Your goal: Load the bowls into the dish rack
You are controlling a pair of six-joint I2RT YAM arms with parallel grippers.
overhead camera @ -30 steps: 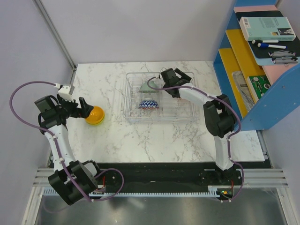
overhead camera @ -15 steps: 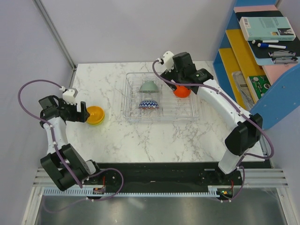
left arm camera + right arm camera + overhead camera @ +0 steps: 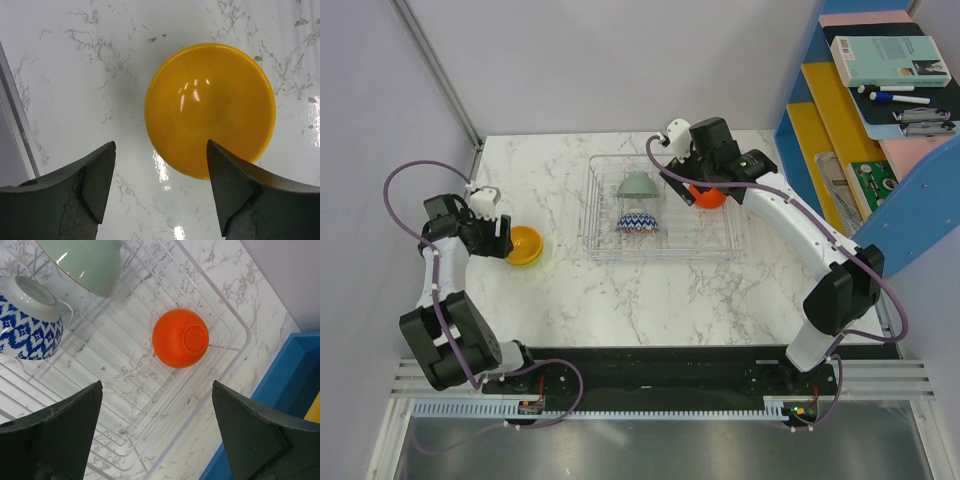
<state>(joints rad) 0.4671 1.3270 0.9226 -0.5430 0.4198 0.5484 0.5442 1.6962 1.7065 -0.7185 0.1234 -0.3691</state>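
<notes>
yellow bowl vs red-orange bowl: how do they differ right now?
Place: the yellow bowl sits on the bare table; the red-orange bowl lies in the dish rack. Pose: the yellow bowl shows its hollow inside, the red-orange bowl its foot ring, turned over. Both are small, round, plain and ungripped.

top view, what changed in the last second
The right arm swung out of its folded pose, elbow going right; the red bowl, covered by it before, now shows in the rack under open jaws. The left arm shifted its elbow, jaws staying by the yellow bowl. That bowl, the grey-green bowl and the zigzag bowl stayed put.
</notes>
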